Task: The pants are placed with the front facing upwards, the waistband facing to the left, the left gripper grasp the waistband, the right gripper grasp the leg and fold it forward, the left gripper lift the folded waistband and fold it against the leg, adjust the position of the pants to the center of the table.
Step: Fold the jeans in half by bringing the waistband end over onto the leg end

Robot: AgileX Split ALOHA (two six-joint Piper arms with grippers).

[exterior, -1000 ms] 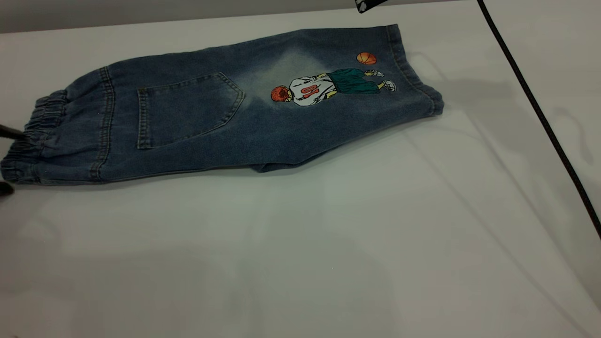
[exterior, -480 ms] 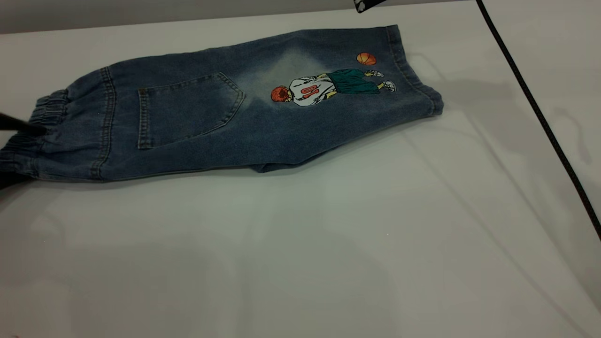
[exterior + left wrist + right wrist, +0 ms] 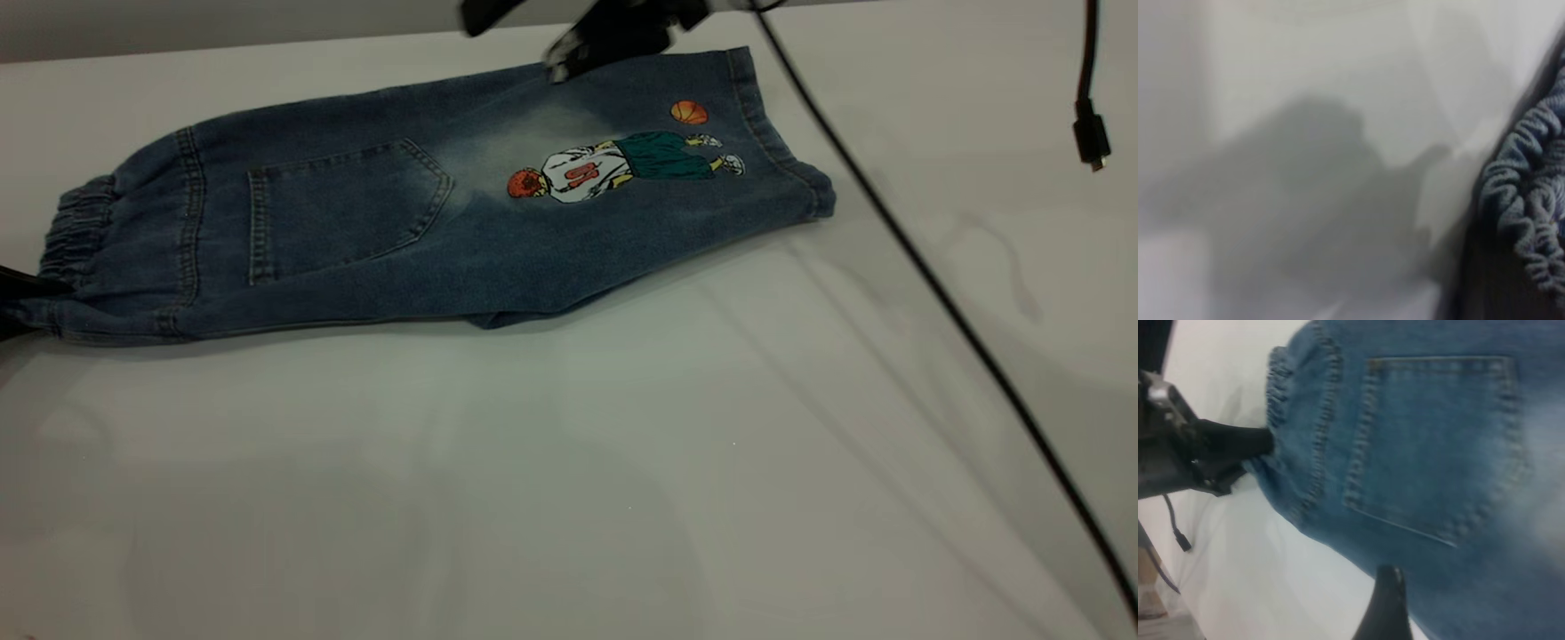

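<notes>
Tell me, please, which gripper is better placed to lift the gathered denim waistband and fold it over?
Left. The black left gripper is already clamped on the gathered denim waistband, while the right gripper hovers over the far edge mid-leg.

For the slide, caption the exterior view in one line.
Left gripper pinches the waistband of folded pants while the right gripper hovers over their far edge.

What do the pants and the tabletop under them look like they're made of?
The pants look like blue denim: woven, matte, faded pale in patches, with contrast stitching round the pocket and a gathered, likely elastic waistband. The table looks like a smooth, pale, slightly glossy surface, perhaps laminate or a sheet cover; faint creases leave that open.
</notes>
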